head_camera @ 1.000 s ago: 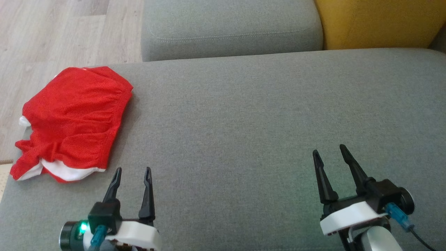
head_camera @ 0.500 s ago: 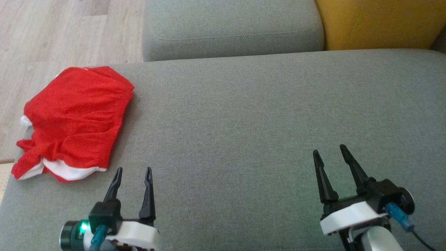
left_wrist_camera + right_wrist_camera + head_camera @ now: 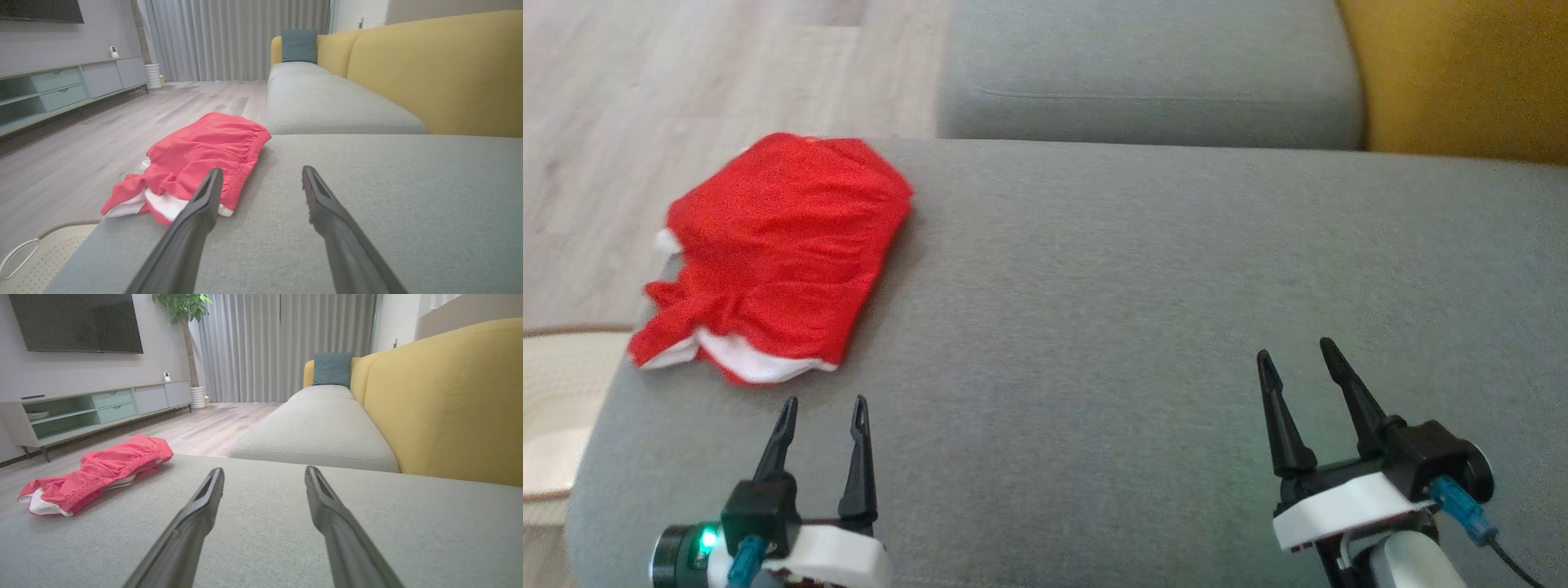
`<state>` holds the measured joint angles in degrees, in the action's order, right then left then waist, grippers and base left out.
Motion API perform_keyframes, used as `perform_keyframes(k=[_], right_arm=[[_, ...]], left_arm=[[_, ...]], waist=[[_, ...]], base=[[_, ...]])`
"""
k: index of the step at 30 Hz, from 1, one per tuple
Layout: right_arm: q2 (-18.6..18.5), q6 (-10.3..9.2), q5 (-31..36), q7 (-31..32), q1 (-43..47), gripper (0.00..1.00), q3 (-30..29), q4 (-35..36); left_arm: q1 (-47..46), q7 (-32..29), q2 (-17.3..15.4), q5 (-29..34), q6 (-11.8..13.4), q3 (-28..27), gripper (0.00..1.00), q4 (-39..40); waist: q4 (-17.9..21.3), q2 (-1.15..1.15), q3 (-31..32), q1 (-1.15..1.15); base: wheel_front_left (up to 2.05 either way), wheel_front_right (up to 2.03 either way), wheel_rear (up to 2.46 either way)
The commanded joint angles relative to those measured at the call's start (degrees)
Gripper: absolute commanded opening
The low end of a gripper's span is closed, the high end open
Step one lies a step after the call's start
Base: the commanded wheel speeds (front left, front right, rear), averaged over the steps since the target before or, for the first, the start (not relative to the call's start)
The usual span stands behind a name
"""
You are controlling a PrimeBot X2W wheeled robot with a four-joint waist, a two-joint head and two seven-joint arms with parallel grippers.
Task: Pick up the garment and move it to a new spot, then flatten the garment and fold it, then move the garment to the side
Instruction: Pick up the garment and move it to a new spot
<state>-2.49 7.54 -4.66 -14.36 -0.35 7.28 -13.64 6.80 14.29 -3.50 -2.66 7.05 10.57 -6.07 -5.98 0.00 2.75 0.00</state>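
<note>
The red garment point(image 3: 776, 261) lies on the left far corner of the grey sofa seat point(image 3: 1135, 286), close to the edge beside the wooden floor point(image 3: 645, 82). It looks doubled over, with white trim showing at its near end and some wrinkles in the cloth. The left gripper point(image 3: 825, 402) hovers just before it with jaws wide and nothing between them. The right gripper point(image 3: 1295, 349) is well apart from it, also with jaws wide and empty. Nothing is being held. Since the garment rests at the side in a rough fold, the task seems either finished or not started; the pictures alone do not decide this.
</note>
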Motion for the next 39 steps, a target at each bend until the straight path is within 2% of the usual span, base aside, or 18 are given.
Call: perform_keyframes(k=[1, 8, 21, 29, 39], right_arm=[[-0.39, -0.05, -0.41, -0.63, -0.98, 1.0, 1.7, 2.24], [-0.39, -0.05, -1.24, -0.63, -0.29, 1.0, 2.66, 2.44], [-0.39, -0.05, -2.19, -0.63, -0.07, 1.0, 4.03, 2.21], [-0.39, -0.05, -2.22, -0.63, -0.25, 1.0, 4.41, 2.26], [-0.39, -0.05, -0.7, -0.63, -1.31, 1.0, 4.1, 2.44]], left_arm=[[-1.33, 0.71, -0.4, 0.47, 0.19, -2.02, 1.0, 2.05], [-0.33, 0.71, -1.13, 0.52, 0.2, -2.87, 1.0, 2.92], [1.42, 0.71, -2.04, 0.41, 0.53, -4.33, 1.0, 4.13], [2.05, 0.71, -2.81, -0.18, 0.87, -6.19, 1.0, 4.98], [-1.28, 0.71, -5.54, -1.15, -0.27, -9.04, 1.0, 5.06]], waist=[[-3.78, 0.0, 0.7, 0.0], [-11.06, 0.0, 1.25, 0.0], [-18.9, 0.0, 1.63, 0.0], [-19.62, 0.0, 1.0, 0.0], [-16.39, 0.0, -2.76, 0.0]], base=[[0.0, 0.0, 0.0], [0.0, 0.0, 0.0], [0.0, 0.0, 0.0], [0.0, 0.0, 0.0], [0.0, 0.0, 0.0]])
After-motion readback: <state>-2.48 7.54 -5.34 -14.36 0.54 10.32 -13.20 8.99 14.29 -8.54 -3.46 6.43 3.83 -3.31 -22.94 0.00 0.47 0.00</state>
